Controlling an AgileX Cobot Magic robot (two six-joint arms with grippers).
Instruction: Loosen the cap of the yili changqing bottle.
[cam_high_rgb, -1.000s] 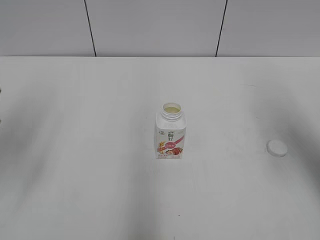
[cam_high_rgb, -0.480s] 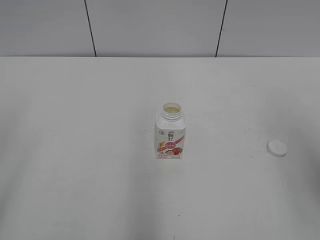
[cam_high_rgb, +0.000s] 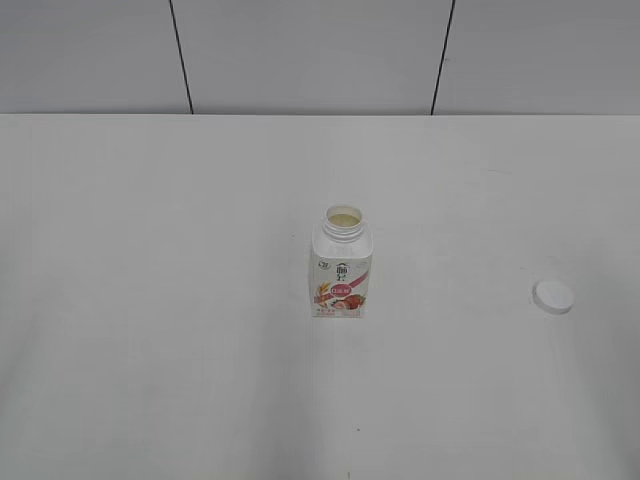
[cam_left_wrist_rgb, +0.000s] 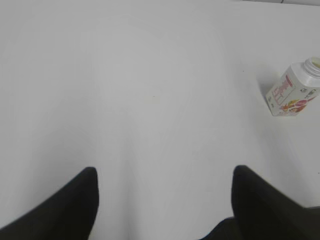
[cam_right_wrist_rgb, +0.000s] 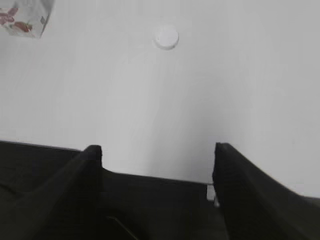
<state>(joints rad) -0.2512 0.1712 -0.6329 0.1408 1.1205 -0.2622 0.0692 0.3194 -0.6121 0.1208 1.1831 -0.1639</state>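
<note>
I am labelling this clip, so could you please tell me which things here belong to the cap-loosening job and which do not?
Belong to the job:
- squat white plastic bottle with strawberry label, upright, neck open
- small round white plastic cap, lying apart on the table

Just there:
- white table
- grey panelled wall

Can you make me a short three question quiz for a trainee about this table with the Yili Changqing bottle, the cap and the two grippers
1. True or false: the cap is screwed onto the yili changqing bottle.
2. In the exterior view, the cap lies on which side of the bottle? A) left B) right C) behind it
3. Fill in: both the left gripper and the right gripper are ____, holding nothing.

Key
1. False: the neck is uncovered and the cap rests on the table, apart from the bottle.
2. B
3. open
</note>
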